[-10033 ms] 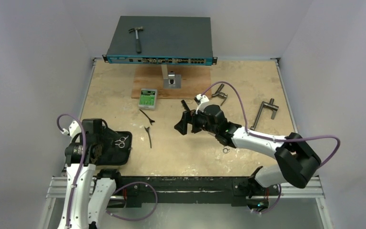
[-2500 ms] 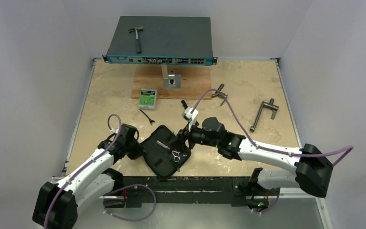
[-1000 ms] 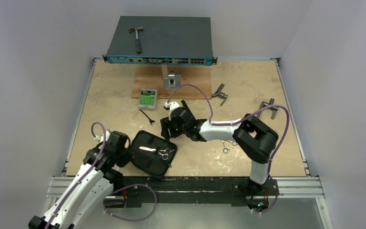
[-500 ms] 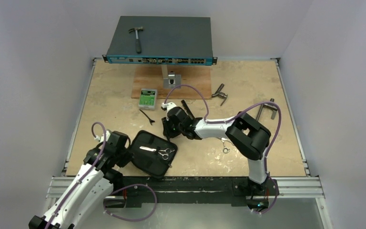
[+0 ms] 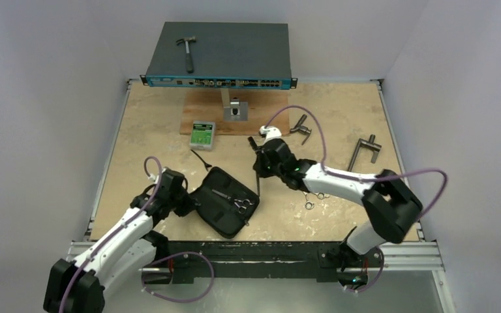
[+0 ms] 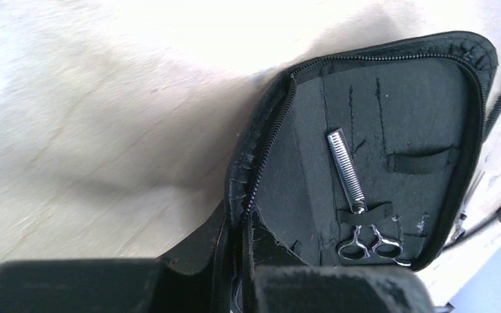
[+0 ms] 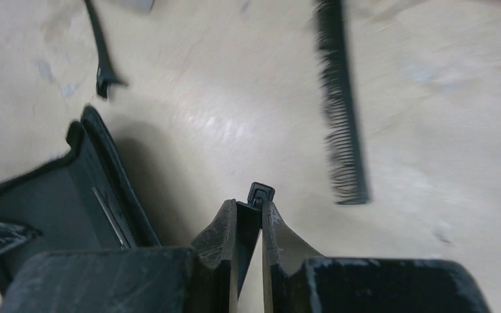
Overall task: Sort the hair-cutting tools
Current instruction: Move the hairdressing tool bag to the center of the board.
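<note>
Overhead, the right gripper (image 5: pixel 259 169) had just snapped shut by the open case (image 5: pixel 216 214) and swung right of it, its catch too thin to name from there. The left gripper (image 5: pixel 182 199), clamped on the case's left edge, had dragged it rightward. Left wrist: here too the scissors (image 6: pixel 365 242) showed strapped inside the case. Right wrist: a hair clip (image 7: pixel 261 194) sat pinched in that gripper, with the comb (image 7: pixel 341 111) lying beyond on the table (image 7: pixel 430 163). One clip won, and by the look of it ready for stowing!
</note>
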You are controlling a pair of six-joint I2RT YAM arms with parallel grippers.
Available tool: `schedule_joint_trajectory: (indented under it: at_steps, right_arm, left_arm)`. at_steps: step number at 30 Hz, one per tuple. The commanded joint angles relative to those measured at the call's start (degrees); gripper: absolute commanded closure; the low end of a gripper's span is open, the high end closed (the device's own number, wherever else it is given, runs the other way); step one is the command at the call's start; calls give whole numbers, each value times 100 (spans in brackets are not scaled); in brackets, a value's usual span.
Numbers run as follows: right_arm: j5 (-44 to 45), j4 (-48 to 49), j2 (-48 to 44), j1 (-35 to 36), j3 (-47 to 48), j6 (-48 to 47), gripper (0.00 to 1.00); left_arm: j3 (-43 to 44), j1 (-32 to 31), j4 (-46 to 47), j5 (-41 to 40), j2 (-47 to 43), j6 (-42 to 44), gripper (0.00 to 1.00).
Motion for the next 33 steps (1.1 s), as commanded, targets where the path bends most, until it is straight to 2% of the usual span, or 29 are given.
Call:
schedule_joint_trajectory:
  at_steps: [1,7,13,17,19,21,22,24,25,29,33]
  right_arm:
    - [822,-337,-1183,-272,-308,102,100]
    - [1049,-787,-2251,-327,-515,172,100]
    - [378,-467,-2755,-331,-1049,357,100]
    - [94,-271,-2927,-327,-1373,457,100]
    - [28,-266,-3007,-327,-1468,458,100]
    - [53,-277,-3107,-327,-1531,441,100]
    - [74,-298,-3158,-331,-1550,418,100]
    - [104,-319,-3226,-327,-1558,342,100]
    - [92,-315,-3241,-327,-1558,292,100]
    - [-136,-30,-3159,-327,-1642,193,100]
    - [-237,304,-2815,-327,-1644,170,100]
  left_arm:
    - [176,-2,1405,428,785,423,100]
    - [823,-22,2085,770,1888,986,100]
    - [1729,-171,2500,1250,2987,1737,100]
    - [1939,-247,2809,1436,3623,1786,98]
    - [1893,-277,2851,1358,3672,1701,82]
    - [1791,-281,2732,1122,3484,1622,56]
    - [1748,-277,2613,970,3327,1626,46]
    - [1714,-283,2273,664,2993,1689,35]
    - [1713,-279,2094,529,2818,1736,32]
    - [1856,-302,1252,77,2264,1856,33]
    - [1685,-750,1441,208,1907,1751,46]
